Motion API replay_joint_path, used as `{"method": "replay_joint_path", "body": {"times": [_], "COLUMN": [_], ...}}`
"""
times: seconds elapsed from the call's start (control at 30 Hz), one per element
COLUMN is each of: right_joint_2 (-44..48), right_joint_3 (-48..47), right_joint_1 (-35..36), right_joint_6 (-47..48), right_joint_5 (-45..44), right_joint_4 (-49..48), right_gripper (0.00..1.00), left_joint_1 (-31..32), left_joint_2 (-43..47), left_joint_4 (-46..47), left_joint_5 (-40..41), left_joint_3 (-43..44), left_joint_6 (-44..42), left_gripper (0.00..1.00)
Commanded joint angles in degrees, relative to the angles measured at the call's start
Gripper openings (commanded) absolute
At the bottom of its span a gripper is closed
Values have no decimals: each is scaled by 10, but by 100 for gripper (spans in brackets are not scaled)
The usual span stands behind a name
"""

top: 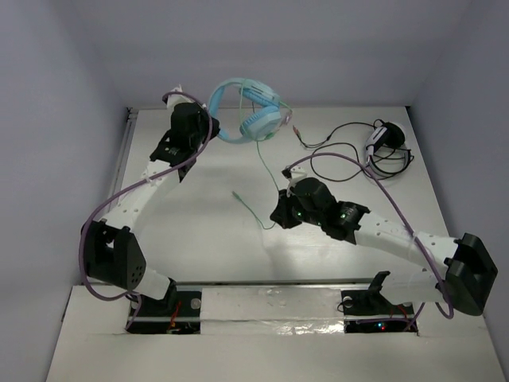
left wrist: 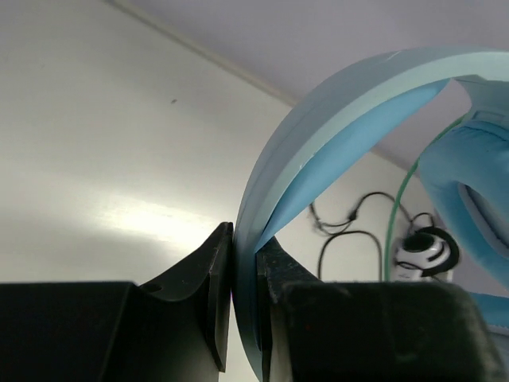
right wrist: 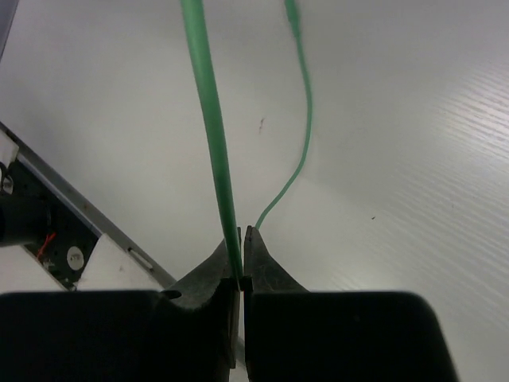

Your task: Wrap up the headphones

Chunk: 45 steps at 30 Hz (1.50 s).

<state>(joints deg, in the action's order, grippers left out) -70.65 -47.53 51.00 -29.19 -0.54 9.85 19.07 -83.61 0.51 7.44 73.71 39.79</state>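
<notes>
Green cable (right wrist: 208,119) is pinched tight in my right gripper (right wrist: 241,253); my left gripper (left wrist: 245,267) clamps the band (left wrist: 318,143) of the headphones (top: 246,107), lifted near the far edge of the white table (top: 199,239). I judge a hard pull could slip or strain that cable. Plain grey walls (top: 318,48) around.

Small headset (top: 387,143): black-and-white; I see it lying at the table's far right.
Black cable (top: 334,159): runs from that headset in loose loops, spreading leftward over the tabletop.
Table (top: 199,239): white and matte; I spot a few tiny dark specks.
Walls (top: 318,48): plain pale grey on three sides.
Silver strip (top: 270,298): shiny, along the near edge.
</notes>
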Motion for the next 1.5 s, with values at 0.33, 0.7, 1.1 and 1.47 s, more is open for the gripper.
{"method": "replay_joint_path", "body": {"times": [0.33, 0.7, 1.1, 1.47], "right_joint_2": [-49, -53, -106, -108], "right_joint_3": [-143, -288, -395, -381], "right_joint_1": [59, 59, 59, 59], "right_joint_6": [39, 100, 135, 105], "right_joint_5": [-60, -130, -171, -165], "right_joint_4": [177, 391, 474, 535], "right_gripper": [0, 0, 0, 3], "left_joint_1": [70, 119, 165, 165], "left_joint_2": [16, 45, 54, 148], "left_joint_4": [79, -36, -202, -221], "left_joint_5": [110, 175, 5, -71], "left_joint_3": [-45, -106, -74, -114], "left_joint_6": [3, -93, -237, -310], "left_gripper": [0, 0, 0, 0]}}
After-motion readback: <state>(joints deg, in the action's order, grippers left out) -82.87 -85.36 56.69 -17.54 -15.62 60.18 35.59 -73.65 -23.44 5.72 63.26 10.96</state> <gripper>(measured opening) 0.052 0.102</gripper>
